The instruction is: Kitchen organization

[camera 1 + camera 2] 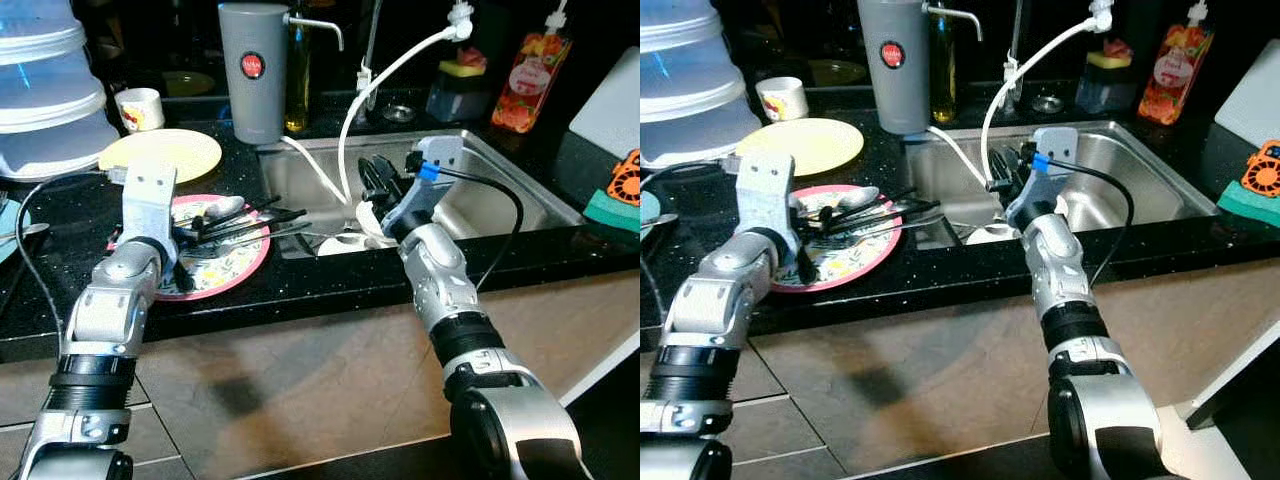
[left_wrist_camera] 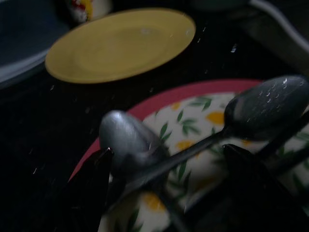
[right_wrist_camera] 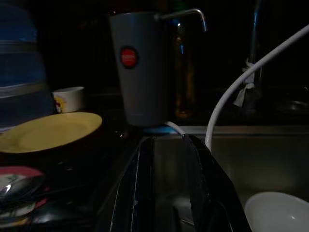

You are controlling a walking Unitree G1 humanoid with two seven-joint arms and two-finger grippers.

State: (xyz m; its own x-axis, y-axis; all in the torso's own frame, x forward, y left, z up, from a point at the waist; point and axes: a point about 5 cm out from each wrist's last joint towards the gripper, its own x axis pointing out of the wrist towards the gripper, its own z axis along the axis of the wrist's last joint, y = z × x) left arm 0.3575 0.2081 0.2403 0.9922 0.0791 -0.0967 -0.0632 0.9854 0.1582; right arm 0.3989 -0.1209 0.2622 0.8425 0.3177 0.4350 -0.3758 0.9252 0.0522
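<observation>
Your left gripper [image 2: 166,191] hangs low over the round floral plate [image 1: 232,268] with its pink rim, jaws parted either side of a dull metal spoon [image 2: 128,145] that lies heaped with other dark cutlery. Your right gripper [image 1: 380,185] reaches over the brushed-steel sink [image 1: 505,180], jaws parted above a white bowl [image 3: 277,212]. The surface [image 1: 60,215] is glossy speckled black stone carrying a matte yellow plate [image 1: 160,153] and a grey dispenser [image 1: 252,70] whose red round label is unreadable.

- Both arms [image 1: 110,310]: silver segmented shells, black ribbed joint rings.
- Black fingers [image 1: 378,180] on each gripper.
- Black cable [image 1: 505,205], blue clip [image 1: 429,172] behind right gripper [image 1: 385,190].
</observation>
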